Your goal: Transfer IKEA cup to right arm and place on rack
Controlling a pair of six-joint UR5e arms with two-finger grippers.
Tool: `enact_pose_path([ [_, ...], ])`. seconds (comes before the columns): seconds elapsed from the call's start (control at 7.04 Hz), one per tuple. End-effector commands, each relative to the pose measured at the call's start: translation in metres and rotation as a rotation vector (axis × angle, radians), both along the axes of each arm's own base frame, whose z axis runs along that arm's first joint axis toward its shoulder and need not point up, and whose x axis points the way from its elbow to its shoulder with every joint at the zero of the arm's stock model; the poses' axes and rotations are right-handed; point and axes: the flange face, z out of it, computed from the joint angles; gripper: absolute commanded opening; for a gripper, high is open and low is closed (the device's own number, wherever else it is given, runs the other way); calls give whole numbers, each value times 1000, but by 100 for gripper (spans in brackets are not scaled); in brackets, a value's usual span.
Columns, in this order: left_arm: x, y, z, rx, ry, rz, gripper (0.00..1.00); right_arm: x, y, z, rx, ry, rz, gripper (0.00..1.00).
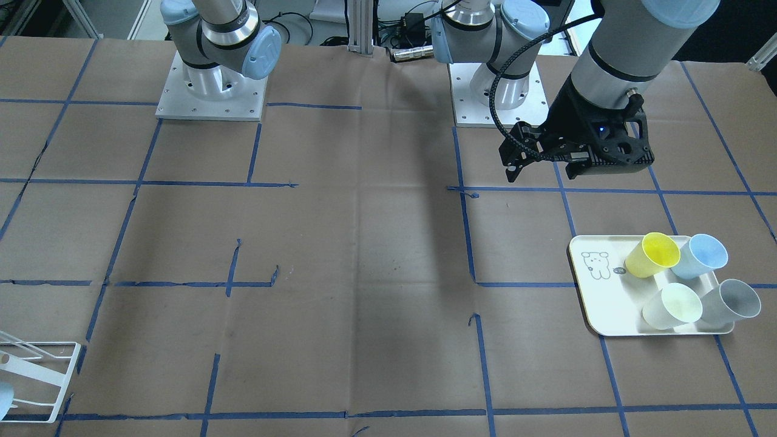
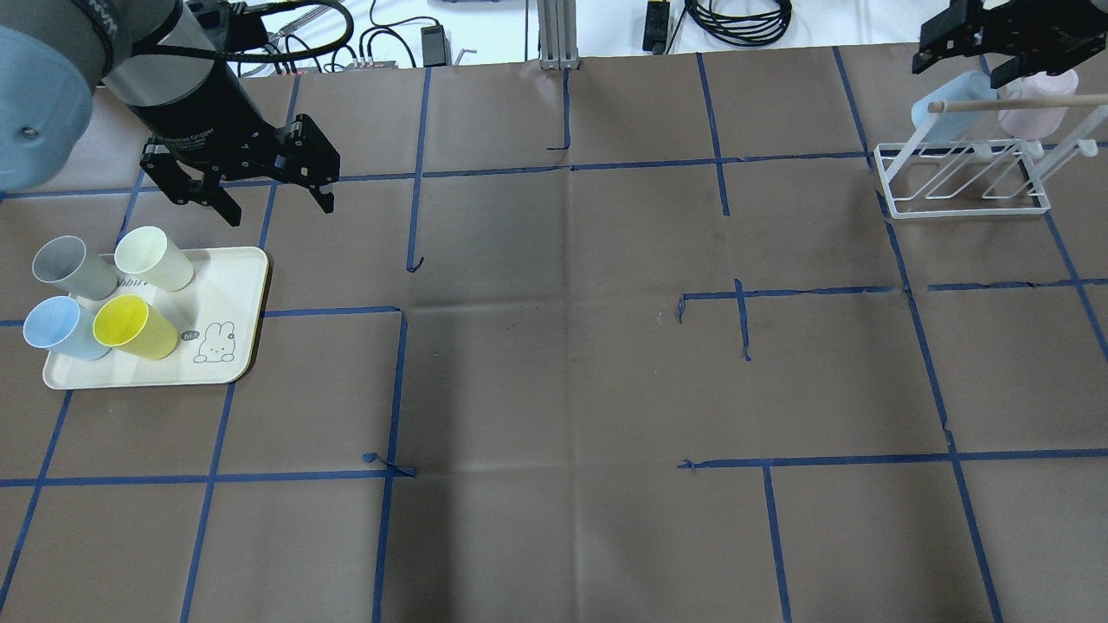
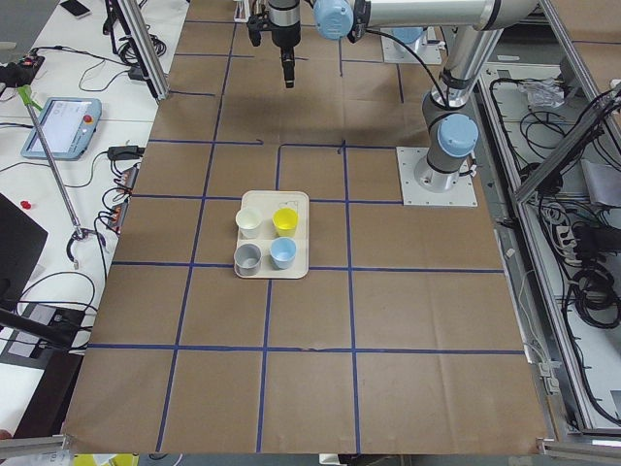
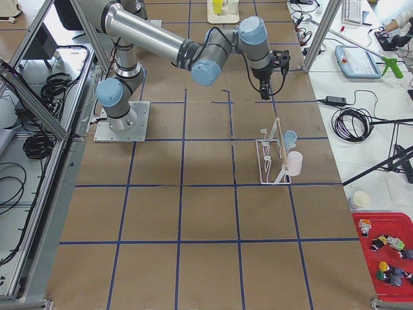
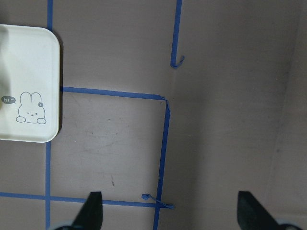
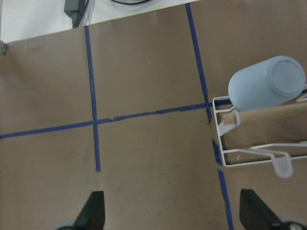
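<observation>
Several IKEA cups stand upright on a cream tray [image 2: 234, 355]: grey [image 2: 69, 268], pale cream [image 2: 154, 258], blue [image 2: 59, 329] and yellow [image 2: 134, 327]. My left gripper [image 2: 280, 211] hovers just beyond the tray's far edge, open and empty; in the left wrist view its fingertips [image 5: 93, 203] stand wide apart over bare paper. At the other end of the table, the white wire rack [image 2: 961, 206] carries a pale blue cup [image 2: 952, 104] and a pink cup [image 2: 1039, 104]. My right gripper [image 2: 965, 65] hangs above that rack, open with nothing in it.
Brown paper with a blue tape grid covers the table [image 2: 571, 346]. A wooden rod [image 2: 1013, 104] runs across the rack's top. Both arm bases [image 1: 212, 91] sit on the robot's side of the table. Cables and a power brick lie past the table's edge [image 2: 433, 35].
</observation>
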Motion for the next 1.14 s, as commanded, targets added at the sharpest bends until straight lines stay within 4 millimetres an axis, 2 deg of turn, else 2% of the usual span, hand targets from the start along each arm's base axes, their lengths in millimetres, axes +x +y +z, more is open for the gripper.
enact_pose_path([
  [0.0,0,1,1,-2,1,-2,99,57,45,24,159,-7,64,100],
  [0.14,0,1,1,-2,1,-2,99,71,71,39,223,-36,38,100],
  [0.28,0,1,1,-2,1,-2,99,94,92,51,253,-31,61,100],
  [0.57,0,1,0,-1,2,-2,99,160,144,81,288,-7,130,100],
  [0.71,-1,1,0,1,2,-3,99,179,157,83,303,68,161,100],
  [0.85,0,1,0,-1,2,-2,99,191,163,72,348,75,179,100],
  [0.99,-1,0,0,-1,2,-3,99,193,164,71,352,73,176,100],
])
